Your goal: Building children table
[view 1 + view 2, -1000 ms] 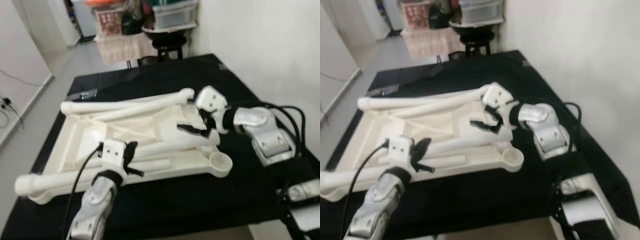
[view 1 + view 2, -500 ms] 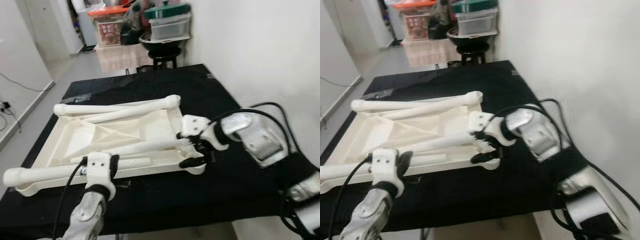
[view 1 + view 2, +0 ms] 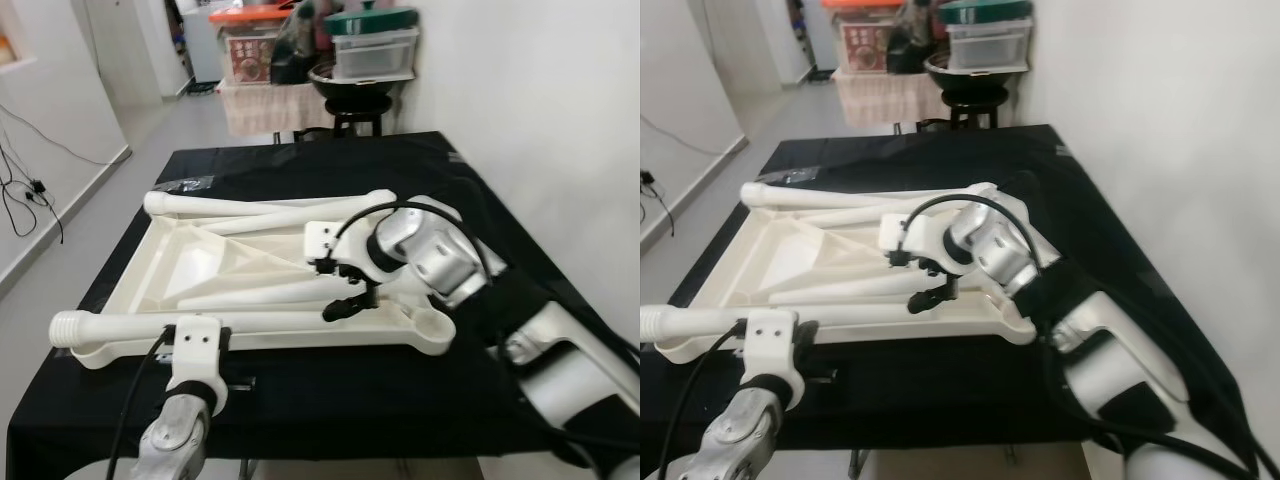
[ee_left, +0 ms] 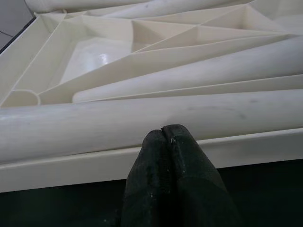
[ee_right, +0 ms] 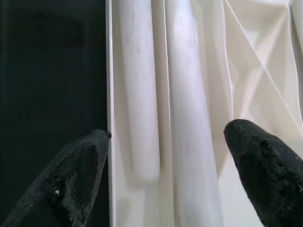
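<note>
The white children's table top (image 3: 152,250) lies upside down on the black table. Several white tube legs lie on it: one along the far rim (image 3: 260,206), one across the middle (image 3: 250,296), and one along the near rim (image 3: 130,326). My right gripper (image 3: 331,288) hangs open just above the middle and near legs, a finger (image 5: 78,177) to each side of them. Nothing is held between them. My left gripper (image 4: 167,130) is shut and empty, low at the near rim, pointing at the near leg (image 4: 142,120).
The black table (image 3: 330,392) has bare cloth in front and to the right of the top. A round leg socket (image 3: 436,325) sits at the near right corner. A white wall runs along the right. Storage boxes and a stool (image 3: 352,95) stand behind the table.
The camera has shifted. My right gripper swung from the right rim leftward over the legs, still open. My left gripper drew back from the near leg to the rim and shut.
</note>
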Motion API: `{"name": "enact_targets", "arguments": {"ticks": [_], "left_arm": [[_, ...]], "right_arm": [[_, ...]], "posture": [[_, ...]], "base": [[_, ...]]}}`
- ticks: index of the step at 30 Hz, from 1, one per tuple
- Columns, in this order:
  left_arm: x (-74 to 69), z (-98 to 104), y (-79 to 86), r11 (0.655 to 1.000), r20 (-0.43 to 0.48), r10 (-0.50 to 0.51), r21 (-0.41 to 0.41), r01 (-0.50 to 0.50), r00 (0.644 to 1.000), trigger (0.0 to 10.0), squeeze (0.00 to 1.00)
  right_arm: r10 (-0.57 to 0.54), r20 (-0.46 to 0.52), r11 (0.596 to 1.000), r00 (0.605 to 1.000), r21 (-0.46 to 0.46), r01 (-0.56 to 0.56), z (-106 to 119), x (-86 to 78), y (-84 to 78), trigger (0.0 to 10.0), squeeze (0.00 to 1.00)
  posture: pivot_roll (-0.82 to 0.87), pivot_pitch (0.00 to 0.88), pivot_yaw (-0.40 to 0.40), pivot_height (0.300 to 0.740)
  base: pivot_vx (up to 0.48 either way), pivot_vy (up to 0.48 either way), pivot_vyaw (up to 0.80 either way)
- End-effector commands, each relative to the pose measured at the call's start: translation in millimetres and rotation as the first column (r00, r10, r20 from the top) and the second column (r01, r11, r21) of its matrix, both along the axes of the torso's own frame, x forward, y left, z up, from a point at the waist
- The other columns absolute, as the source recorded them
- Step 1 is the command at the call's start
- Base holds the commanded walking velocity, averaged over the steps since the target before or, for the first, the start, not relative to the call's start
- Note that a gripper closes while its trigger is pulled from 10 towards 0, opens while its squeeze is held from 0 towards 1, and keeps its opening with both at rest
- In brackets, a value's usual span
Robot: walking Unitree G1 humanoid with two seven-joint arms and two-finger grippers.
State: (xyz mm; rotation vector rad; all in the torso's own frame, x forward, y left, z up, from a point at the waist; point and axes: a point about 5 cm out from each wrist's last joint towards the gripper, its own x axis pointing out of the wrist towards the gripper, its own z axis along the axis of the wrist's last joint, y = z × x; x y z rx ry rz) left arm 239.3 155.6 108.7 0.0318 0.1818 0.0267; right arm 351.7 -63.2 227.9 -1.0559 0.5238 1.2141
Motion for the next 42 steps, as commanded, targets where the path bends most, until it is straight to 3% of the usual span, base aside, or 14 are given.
{"name": "enact_targets", "arguments": {"ticks": [1, 8, 13, 18, 29, 32, 33, 34, 35, 36, 37, 38, 42], "left_arm": [[-0.6, 3, -5.1, 0.999, 0.009, -0.043, 0.016, 0.043, 0.999, 10.0, 0.00], [-0.8, 6, -11.7, 0.996, 0.033, -0.090, 0.008, 0.090, 0.995, 10.0, 0.00], [-0.5, 5, -13.0, 0.995, 0.030, -0.096, 0.009, 0.096, 0.995, 10.0, 0.00], [0.6, 5, -17.1, 0.993, 0.032, -0.115, 0.022, 0.115, 0.993, 10.0, 0.00], [0.6, 6, -18.9, 0.993, 0.043, -0.115, 0.037, 0.113, 0.992, 10.0, 0.00], [-2.0, 5, -20.4, 0.994, 0.047, -0.108, 0.037, 0.106, 0.993, 10.0, 0.00], [-3.6, 5, -21.1, 0.994, 0.046, -0.103, 0.031, 0.101, 0.994, 10.0, 0.00], [-3.6, 5, -21.1, 0.994, 0.046, -0.103, 0.031, 0.101, 0.994, 10.0, 0.00], [-4.4, 5, -21.5, 0.995, 0.046, -0.100, 0.028, 0.099, 0.994, 10.0, 0.00], [-5.1, 5, -21.9, 0.995, 0.046, -0.097, 0.025, 0.096, 0.994, 10.0, 0.00], [-5.5, 5, -22.2, 0.995, 0.046, -0.095, 0.023, 0.094, 0.994, 10.0, 0.00], [-6.0, 4, -22.5, 0.996, 0.045, -0.093, 0.020, 0.093, 0.995, 10.0, 0.00], [-6.8, 4, -23.4, 0.996, 0.045, -0.090, 0.015, 0.090, 0.995, 10.0, 0.00]], "right_arm": [[-0.025, 0.000, 0.998, 1.000, -0.064, 0.025, 1, 4.3, -6.2, 10.0, 0.00], [-0.106, 0.013, 0.973, 0.994, -0.205, 0.107, -7, 19.4, -20.4, 10.0, 0.00], [-0.142, 0.029, 0.965, 0.989, -0.218, 0.145, -9, 24.1, -22.0, 10.0, 0.00], [-0.238, 0.095, 0.934, 0.966, -0.252, 0.255, -23, 35.0, -21.0, 10.0, 0.00], [-0.285, 0.186, 0.915, 0.940, -0.238, 0.325, -32, 40.6, -10.3, 10.0, 0.00], [-0.246, 0.232, 0.891, 0.941, -0.329, 0.314, -38, 42.5, -14.1, 10.0, 0.00], [-0.186, 0.296, 0.858, 0.937, -0.417, 0.302, -38, 45.0, -19.9, 6.2, 0.00], [-0.186, 0.296, 0.858, 0.937, -0.417, 0.302, -38, 45.0, -19.9, 6.2, 0.00], [-0.166, 0.315, 0.845, 0.935, -0.443, 0.299, -38, 45.9, -22.0, 2.7, 0.00], [-0.149, 0.321, 0.837, 0.935, -0.463, 0.292, -38, 46.2, -22.9, 1.5, 0.00], [-0.141, 0.322, 0.833, 0.936, -0.472, 0.288, -38, 46.3, -23.0, 1.5, 0.00], [-0.131, 0.316, 0.828, 0.940, -0.487, 0.279, -38, 46.0, -23.5, 0.0, 0.00], [-0.116, 0.308, 0.818, 0.944, -0.510, 0.267, -40, 45.9, -24.5, 0.0, 0.00]], "posture": [[-0.05, 0.000, 0.020, 0.740], [-0.07, 0.000, 0.013, 0.740], [-0.07, 0.000, 0.012, 0.740], [-0.08, 0.000, 0.006, 0.740], [-0.08, 0.000, -0.001, 0.740], [-0.08, 0.000, -0.014, 0.740], [-0.08, 0.000, -0.022, 0.740], [-0.08, 0.000, -0.022, 0.740], [-0.08, 0.000, -0.027, 0.740], [-0.07, 0.000, -0.029, 0.740], [-0.07, 0.000, -0.029, 0.740], [-0.07, 0.000, -0.034, 0.740], [-0.08, 0.000, -0.040, 0.740]], "base": [[0.000, 0.000, 0.00], [0.000, 0.000, 0.00], [0.000, 0.000, 0.00], [0.000, 0.000, 0.00], [0.000, 0.000, 0.00], [0.000, 0.000, 0.00], [0.000, 0.000, 0.00], [0.000, 0.000, 0.00], [0.000, 0.000, 0.00], [0.000, 0.000, 0.00], [0.000, 0.000, 0.00], [0.000, 0.000, 0.00], [0.000, 0.000, 0.00]]}}
